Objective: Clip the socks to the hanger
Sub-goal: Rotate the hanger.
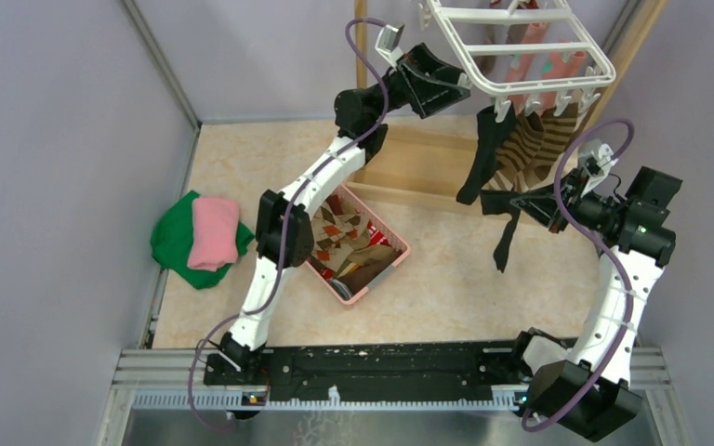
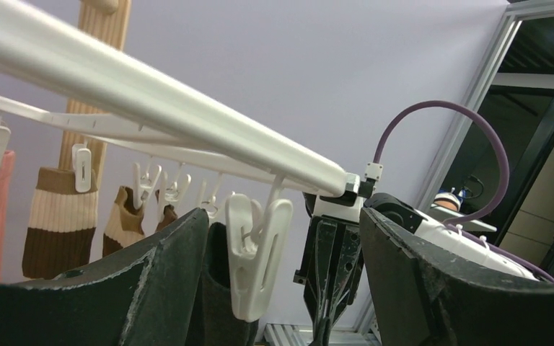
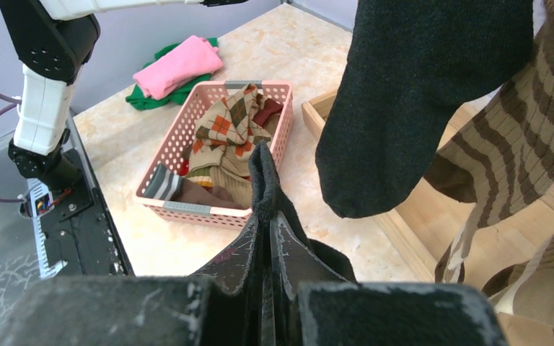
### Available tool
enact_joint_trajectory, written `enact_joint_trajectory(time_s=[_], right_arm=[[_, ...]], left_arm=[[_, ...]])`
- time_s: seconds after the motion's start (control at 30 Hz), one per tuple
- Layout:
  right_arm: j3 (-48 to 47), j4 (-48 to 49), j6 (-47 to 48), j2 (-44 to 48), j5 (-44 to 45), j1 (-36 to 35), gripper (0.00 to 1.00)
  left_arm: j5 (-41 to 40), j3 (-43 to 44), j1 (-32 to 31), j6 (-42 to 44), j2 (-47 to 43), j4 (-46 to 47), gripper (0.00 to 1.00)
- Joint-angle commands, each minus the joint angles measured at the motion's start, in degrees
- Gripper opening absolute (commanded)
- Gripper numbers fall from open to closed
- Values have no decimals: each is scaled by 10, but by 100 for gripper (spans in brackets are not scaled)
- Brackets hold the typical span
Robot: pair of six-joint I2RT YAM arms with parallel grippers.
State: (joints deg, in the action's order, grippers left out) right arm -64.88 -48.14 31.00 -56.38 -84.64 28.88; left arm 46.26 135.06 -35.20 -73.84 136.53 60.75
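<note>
L claw (image 2: pixel 281 238) wide, straddling hanger (image 2: pixel 151 119) clip (image 2: pixel 256 252); R claw (image 3: pixel 268 231) pinching black sock (image 3: pixel 263 180).

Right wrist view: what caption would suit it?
Right gripper, shut on a limp black sock, before the pink basket.

Far right corner crowded: hanger (image 1: pixel 521 56) overhead, hung black sock (image 1: pixel 482 153) and striped sock (image 1: pixel 532 149) below, wooden stand (image 1: pixel 418 163) on table (image 1: pixel 456 279). Between spread left gripper (image 1: pixel 442 82) jaws: clip (image 2: pixel 258 252). From right gripper (image 1: pixel 527 203), held black sock (image 1: pixel 505 243) dangles over table's right half. Table middle blocked by pink basket (image 1: pixel 361 249); folded cloths (image 1: pixel 200 237) at left edge. Bare strip along near edge.
</note>
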Motion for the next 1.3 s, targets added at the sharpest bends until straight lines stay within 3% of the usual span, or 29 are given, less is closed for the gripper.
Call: enact_joint_trajectory(time_s=[0.0,0.63,1.1,1.27], right_arm=[[-17,-3,15,0,-9,-7,0],[-19,-3,15,-2,-7,-8,0],[-19,-5,14,-1,-6,-8,0],[-19,-5,14,0,-4,-8,0]], left_arm=[[-13,35,-5,-6,6,10,81],[-13,40,-9,-1,5,15,69],[-17,40,-11,2,0,9,48],[-13,33,-11,7,-5,3,62]])
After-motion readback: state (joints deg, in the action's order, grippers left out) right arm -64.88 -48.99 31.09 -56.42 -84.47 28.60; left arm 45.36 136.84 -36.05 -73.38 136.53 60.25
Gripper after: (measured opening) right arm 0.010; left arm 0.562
